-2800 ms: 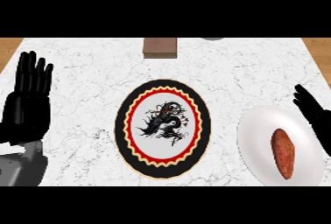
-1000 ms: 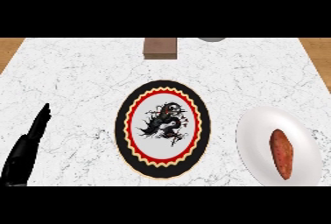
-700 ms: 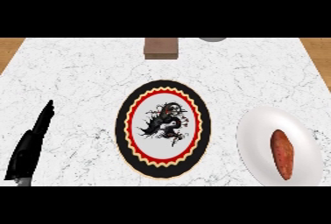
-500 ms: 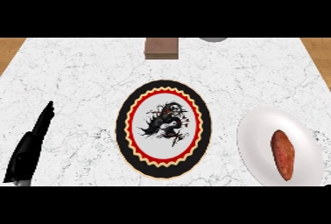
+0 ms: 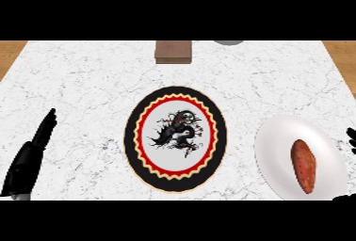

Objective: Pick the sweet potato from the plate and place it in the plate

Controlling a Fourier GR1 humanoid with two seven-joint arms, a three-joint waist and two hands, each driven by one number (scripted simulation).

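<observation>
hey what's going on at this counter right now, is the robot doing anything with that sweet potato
Not yet. The sweet potato lies untouched on the plain white plate at the right. The patterned plate in the middle holds nothing. The left robot hand shows edge-on at the left, fingers straight, touching nothing. Only slivers of the right robot hand show at the right edge, so its fingers cannot be judged.
</observation>
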